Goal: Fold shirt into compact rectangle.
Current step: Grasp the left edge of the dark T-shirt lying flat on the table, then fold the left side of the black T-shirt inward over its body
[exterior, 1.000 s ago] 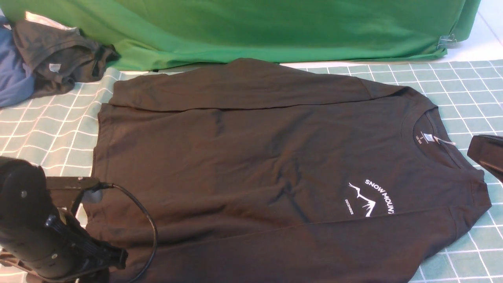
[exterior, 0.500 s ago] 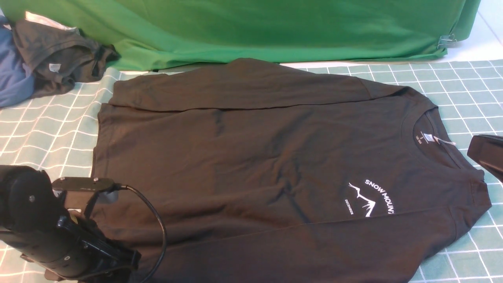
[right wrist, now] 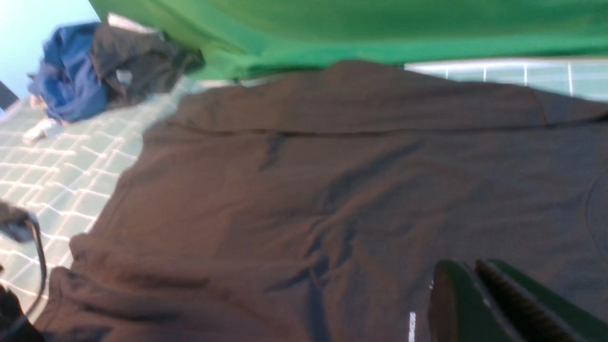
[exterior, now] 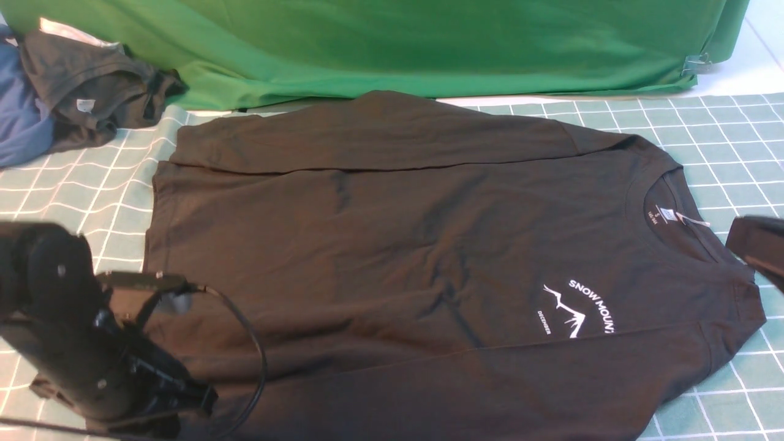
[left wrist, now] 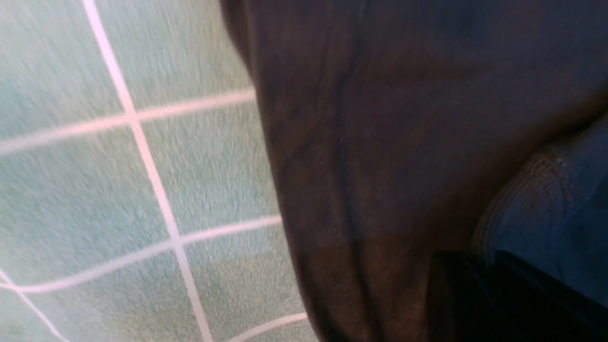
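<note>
On the table (exterior: 723, 128), which has a pale green cover with white squares, the black shirt (exterior: 398, 245) lies spread out flat with its front up. Its neck points to the robot's right and its bottom edge points to the left. The far sleeve is folded in and lies along the far side of the shirt. The near sleeve lies along the near side. A small white label (exterior: 667, 215) sits inside the neck. The white mountain print (exterior: 576, 309) is on the chest, close to the neck.

The left claw (left wrist: 494, 285) is down at the near left corner of the shirt, right by the ribbed cuff (left wrist: 536, 199) of the near sleeve. Its two fingers are together. I cannot tell if any cloth is pinched between them. A black cable (exterior: 245, 355) loops from the left arm over that corner.

The right claw (right wrist: 479, 285) is at the right side, just beside the neck of the shirt. Its fingers are together too, with nothing seen between them.

At the back hangs a big green cloth (exterior: 398, 43). In the far left corner a dark grey garment (exterior: 92, 92) lies bunched up on a blue garment (exterior: 21, 128), apart from the shirt.
</note>
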Motion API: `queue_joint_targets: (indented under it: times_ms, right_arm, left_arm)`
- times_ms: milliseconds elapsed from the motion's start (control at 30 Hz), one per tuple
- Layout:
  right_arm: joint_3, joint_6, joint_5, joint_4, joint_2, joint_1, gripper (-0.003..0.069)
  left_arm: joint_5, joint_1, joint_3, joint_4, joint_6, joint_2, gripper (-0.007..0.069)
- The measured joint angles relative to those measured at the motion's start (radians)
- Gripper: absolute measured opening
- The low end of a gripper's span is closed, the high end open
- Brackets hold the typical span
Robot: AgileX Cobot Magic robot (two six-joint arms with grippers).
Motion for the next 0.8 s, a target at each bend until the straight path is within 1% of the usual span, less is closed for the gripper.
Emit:
queue_joint_targets:
  times_ms: [167, 300, 367, 533, 633, 733, 800]
  right_arm:
    - [0.041, 0.0, 0.001, 0.0, 0.0, 0.0, 0.0057]
    - [0.051, 0.0, -0.003, 0.0, 0.0, 0.0, 0.0058]
    - [0.051, 0.0, -0.023, 0.0, 0.0, 0.0, 0.0059]
    - [0.04, 0.002, -0.066, -0.004, 0.0, 0.0, 0.0062]
    - [0.001, 0.003, -0.031, -0.015, 0.005, 0.0, 0.0061]
    - [-0.051, 0.003, 0.025, -0.037, 0.03, 0.0, 0.0061]
    - [-0.115, 0.003, 0.105, -0.065, 0.069, 0.0, 0.0061]
  left_arm:
    - [0.047, 0.0, -0.041, -0.011, 0.0, -0.009, 0.0005]
    - [0.053, 0.0, -0.075, -0.005, -0.005, -0.058, 0.0006]
    - [0.052, 0.0, -0.109, 0.016, -0.026, -0.093, 0.0006]
    - [0.067, 0.0, -0.242, 0.123, -0.105, -0.143, 0.0006]
    - [0.07, 0.0, -0.326, 0.172, -0.136, -0.133, 0.0006]
    - [0.069, 0.0, -0.395, 0.178, -0.142, -0.108, 0.0006]
    - [0.067, 0.0, -0.438, 0.182, -0.142, -0.074, 0.0006]
